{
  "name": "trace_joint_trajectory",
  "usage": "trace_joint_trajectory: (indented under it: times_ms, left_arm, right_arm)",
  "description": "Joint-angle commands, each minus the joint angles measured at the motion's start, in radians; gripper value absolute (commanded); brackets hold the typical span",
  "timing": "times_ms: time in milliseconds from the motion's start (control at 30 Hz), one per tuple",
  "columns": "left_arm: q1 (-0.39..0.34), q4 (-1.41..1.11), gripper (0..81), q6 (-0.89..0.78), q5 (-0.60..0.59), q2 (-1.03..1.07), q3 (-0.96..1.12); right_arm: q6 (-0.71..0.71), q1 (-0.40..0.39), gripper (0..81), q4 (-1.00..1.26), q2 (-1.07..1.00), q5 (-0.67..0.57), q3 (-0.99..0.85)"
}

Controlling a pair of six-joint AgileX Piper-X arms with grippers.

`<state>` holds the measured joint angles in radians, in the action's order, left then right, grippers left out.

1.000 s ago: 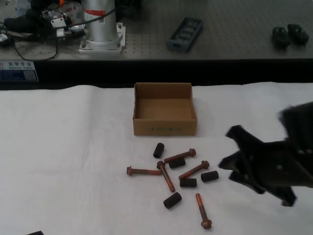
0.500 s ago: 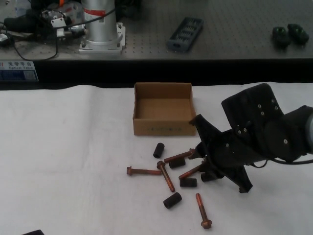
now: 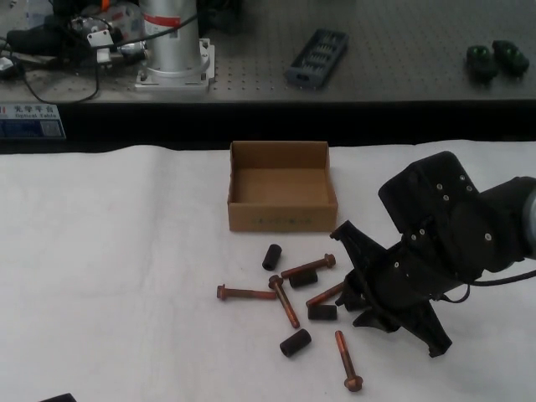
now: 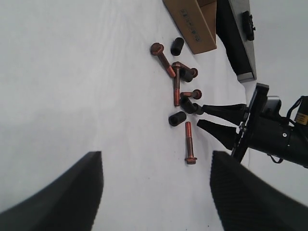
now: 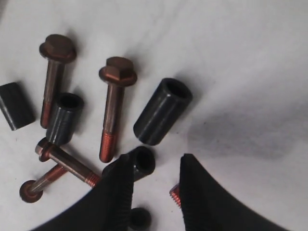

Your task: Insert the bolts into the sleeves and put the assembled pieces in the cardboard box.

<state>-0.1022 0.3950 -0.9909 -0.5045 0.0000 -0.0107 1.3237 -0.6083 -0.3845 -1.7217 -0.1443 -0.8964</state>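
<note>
Right gripper (image 3: 349,279) — fingers spread — sits low over the right edge of the parts pile on the white-covered bench (image 3: 117,251). In the right wrist view, the right gripper (image 5: 154,161) has the open end of one black sleeve (image 5: 141,162) lying in the gap between its fingertips (image 5: 115,192). The fingers are not pressed onto it, and contact with either fingertip cannot be confirmed. Just past this sleeve, a second sleeve (image 5: 162,111) lies on its side next to a copper-coloured bolt (image 5: 113,108). More bolts and sleeves lie loose around them.

The left wrist view shows the right gripper (image 4: 201,116) from the side, with its two pointed fingers apart and aimed into the pile.

Left gripper (image 4: 156,190) — fingers spread wide — is over bare bench surface, well apart from the pile.

Positions in the high view:
- The cardboard box (image 3: 283,219) stands upright with its top open, just behind the pile.
- The rear sleeve (image 3: 271,256) lies nearest the box.
- The front sleeve (image 3: 295,342) lies near a lone bolt (image 3: 346,360), which is at the near edge of the pile.
- All visible bolts and sleeves lie separate on the bench, outside the box.
</note>
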Motion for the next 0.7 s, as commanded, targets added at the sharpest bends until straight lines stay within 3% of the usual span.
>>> trace_joint_trajectory:
  times_ms: [0,667]
  left_arm:
    - [0.002,-0.007,47.3,-0.005,-0.01,0.0,0.011]
    - [0.002,-0.007,47.3,-0.005,-0.001,0.0,0.011]
  right_arm:
    - [0.001,0.0,25.8,-0.004,-0.001,0.015,-0.008]
    - [0.007,0.018,25.8,0.062,-0.008,0.092,-0.008]
